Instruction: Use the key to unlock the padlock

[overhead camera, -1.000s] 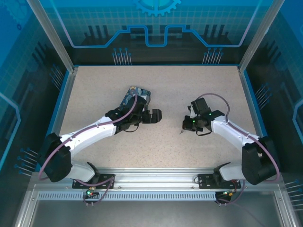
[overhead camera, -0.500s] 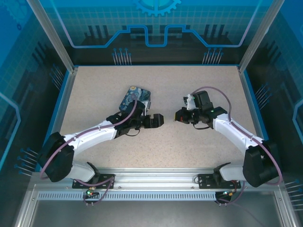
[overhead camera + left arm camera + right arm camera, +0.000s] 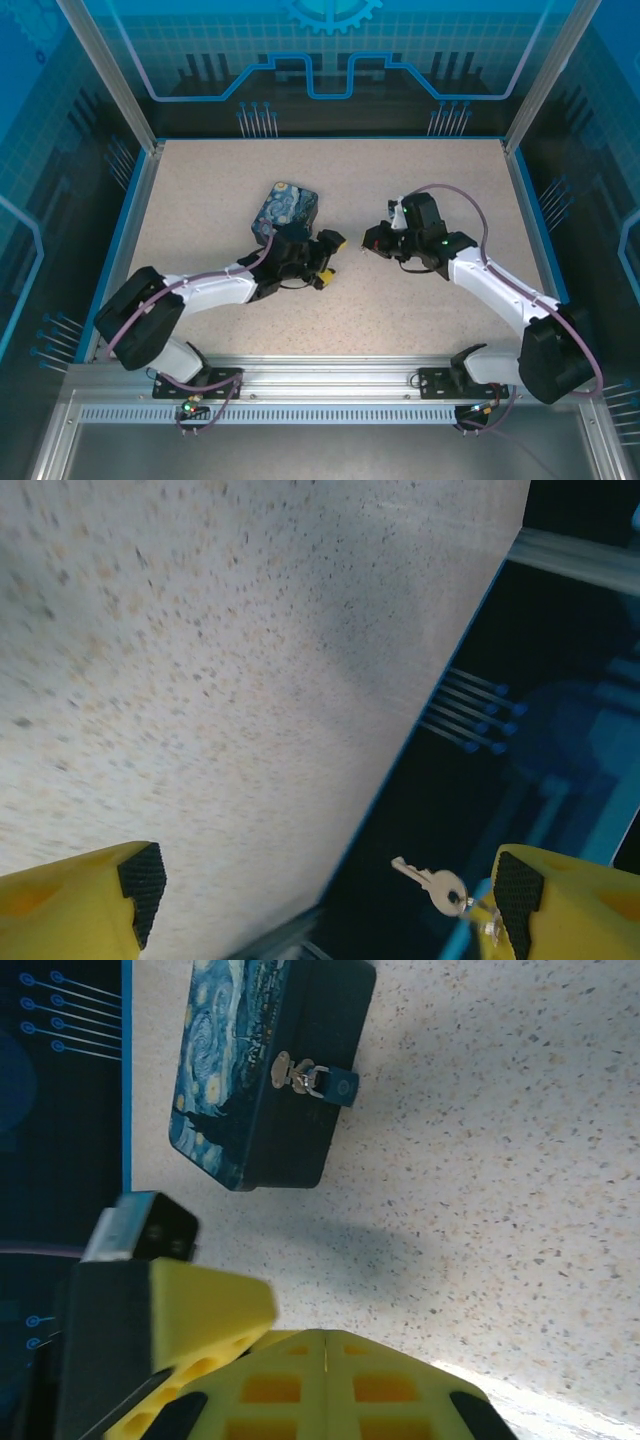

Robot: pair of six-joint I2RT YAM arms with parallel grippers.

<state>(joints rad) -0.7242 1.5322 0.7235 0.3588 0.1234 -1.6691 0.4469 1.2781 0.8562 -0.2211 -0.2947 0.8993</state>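
Observation:
The padlock (image 3: 335, 1084), small with a blue body, hangs on the metal hasp at the front of the night-sky box (image 3: 250, 1070), which lies on the table (image 3: 285, 208). My right gripper (image 3: 369, 243) hovers mid-table with its yellow fingers pressed together (image 3: 327, 1336). The key (image 3: 430, 883), slim and silvery, hangs in the air from a small ring beside my left gripper's right finger (image 3: 560, 905). Its held end is hidden. My left gripper (image 3: 332, 260) is open (image 3: 330, 895) and faces the right one, with one finger (image 3: 200, 1310) next to the right fingertips.
The speckled table (image 3: 330, 170) is bordered by a blue rim and dark walls (image 3: 470, 730). Both arms stretch from the near rail (image 3: 320, 385) toward the table's middle. The box sits just behind the left wrist.
The right gripper rose from the table where the key lay and swung left. The left gripper left the box, moved toward it and rolled, showing its yellow fingers.

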